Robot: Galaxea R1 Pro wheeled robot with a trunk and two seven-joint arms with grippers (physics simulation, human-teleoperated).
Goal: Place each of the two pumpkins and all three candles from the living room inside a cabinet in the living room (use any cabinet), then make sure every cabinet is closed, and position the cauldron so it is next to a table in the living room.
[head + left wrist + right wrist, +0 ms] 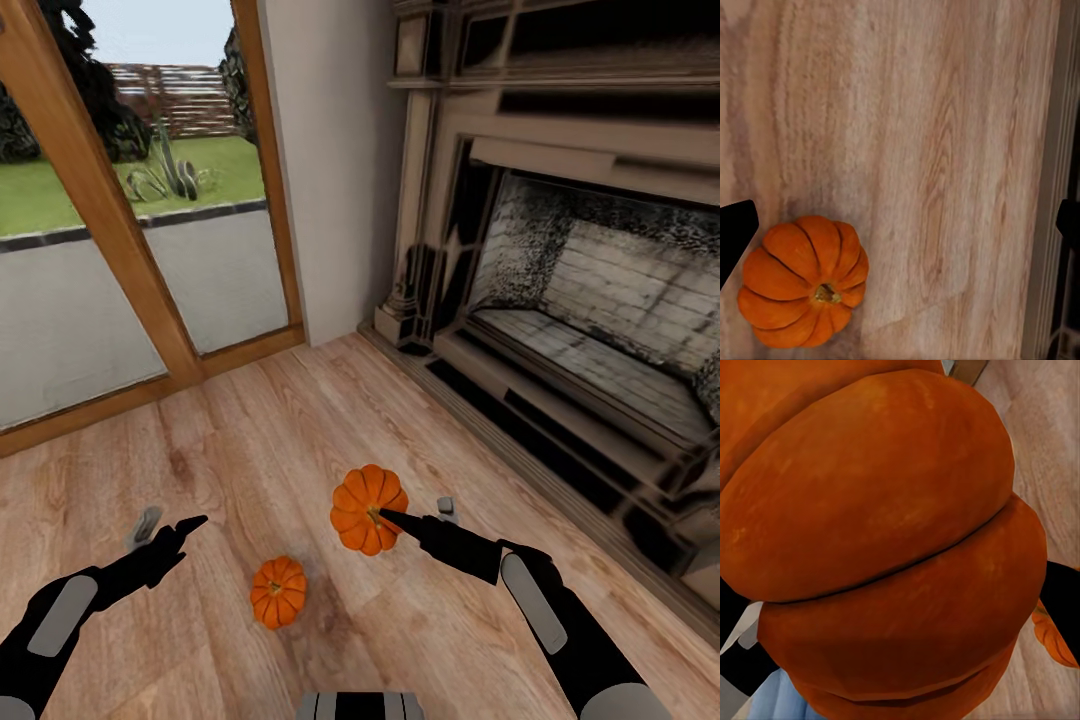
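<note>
Two bright orange ribbed pumpkins show in the head view. The larger-looking pumpkin (366, 505) sits between the fingers of my right gripper (415, 511), which is shut on it; its ribbed skin (885, 510) bulges close up in the right wrist view, with a black finger (1063, 604) at each side. The second pumpkin (278, 591) rests on the wood floor between my arms. My left gripper (168, 528) hovers open to its left, and the same pumpkin (802, 292) lies near one black fingertip (735, 234) in the left wrist view. Candles, cabinet and cauldron are out of view.
An ornate fireplace surround (560, 300) with a raised hearth runs along the right. A wood-framed glass door (130, 230) stands at the back left, and a pale wall section (335, 160) lies between the two. Wood floor (260, 440) spreads ahead.
</note>
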